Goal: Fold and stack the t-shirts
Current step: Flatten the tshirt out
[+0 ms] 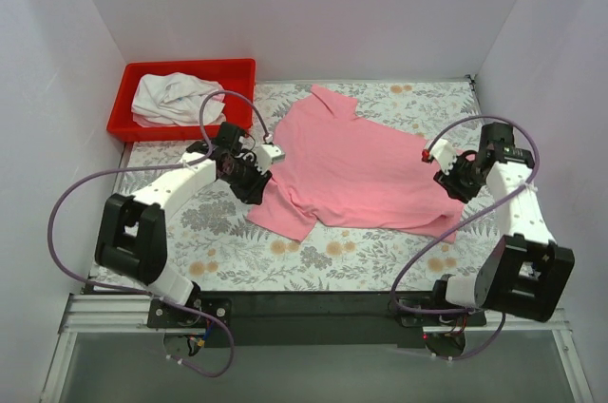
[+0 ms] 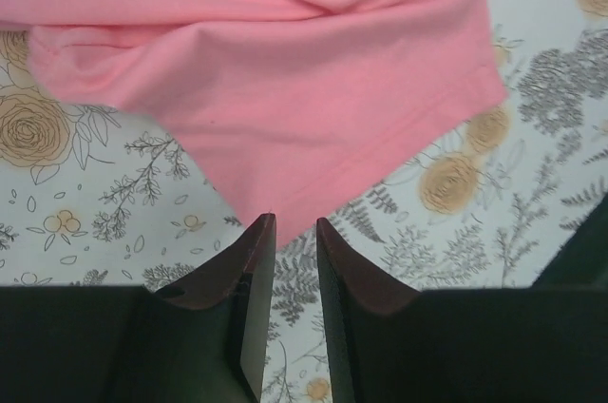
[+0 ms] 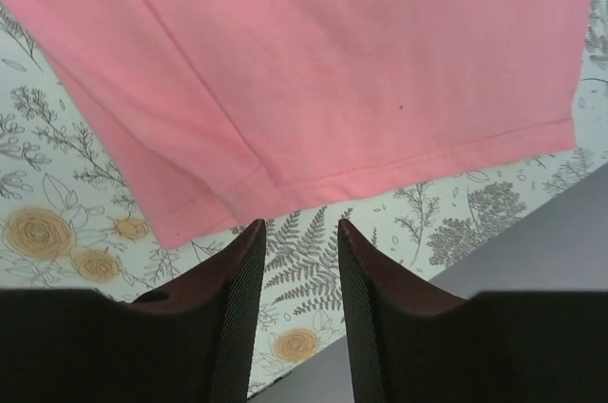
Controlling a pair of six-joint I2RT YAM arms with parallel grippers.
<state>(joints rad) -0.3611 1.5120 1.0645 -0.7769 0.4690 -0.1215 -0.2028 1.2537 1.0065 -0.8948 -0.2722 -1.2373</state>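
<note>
Zero folds done: your pink t-shirt (image 1: pixel 356 170) lies spread flat at the centre of the table (image 1: pixel 399 97); white t-shirt (image 1: pixel 169 99) sits bunched in the red bin (image 1: pixel 190 65) at 10 o'clock; your left gripper (image 2: pixel 295 222), narrowly parted, and right gripper (image 3: pixel 299 227), wider, hold nothing at the pink cloth's edges.

2 tees (image 1: pixel 361 161) (image 1: pixel 171 99), 1 bin (image 1: pixel 190 65), 2 arms (image 1: pixel 171 189) (image 1: pixel 518 203).

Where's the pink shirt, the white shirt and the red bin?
pink shirt (image 1: pixel 361 170): top view, middle of its body.
white shirt (image 1: pixel 166 99): top view, its crumpled middle, inside the bin.
red bin (image 1: pixel 199 65): top view, its far rim.
</note>
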